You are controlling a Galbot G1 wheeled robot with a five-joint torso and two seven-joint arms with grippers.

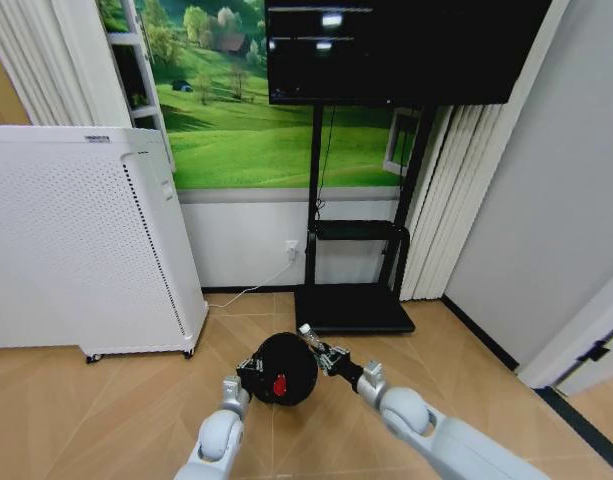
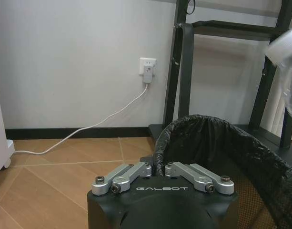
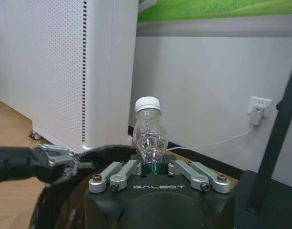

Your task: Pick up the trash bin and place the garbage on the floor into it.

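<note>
Left gripper (image 1: 254, 371): clamped tight on the rim of the trash bin (image 1: 283, 367), fingers pinching the near edge where the black liner folds over; from its own wrist camera the bin's wall (image 2: 217, 143) rises right off the fingertips (image 2: 157, 168).

Right gripper (image 1: 321, 352): closed around a clear plastic bottle (image 3: 148, 131), white cap pointing away from the wrist, green label tucked down between the fingers (image 3: 136, 168).

Bottle position: right at the bin's rim on the right gripper's side, cap end still outside the edge; in the left wrist view its blurred cap (image 2: 285, 45) hangs just above the far rim.

Left arm: reaching forward and low from the robot's left, forearm pointing straight at the bin.

Right arm: stretched in from the robot's right, angled inward, wrist meeting the bin opposite the left gripper (image 3: 57, 160).

Bins: one, black, round.

Inside the bin: one small red piece (image 1: 279, 384) lying near the left gripper's side.

Bottles: one, in hand.

Beyond the grippers: white perforated cabinet (image 1: 81, 240) off to the left arm's side, black TV stand (image 1: 354, 280) straight ahead past the bin, wall outlet (image 2: 147, 67) with a white cable (image 2: 88, 128) trailing along the wood floor (image 1: 106, 410).
</note>
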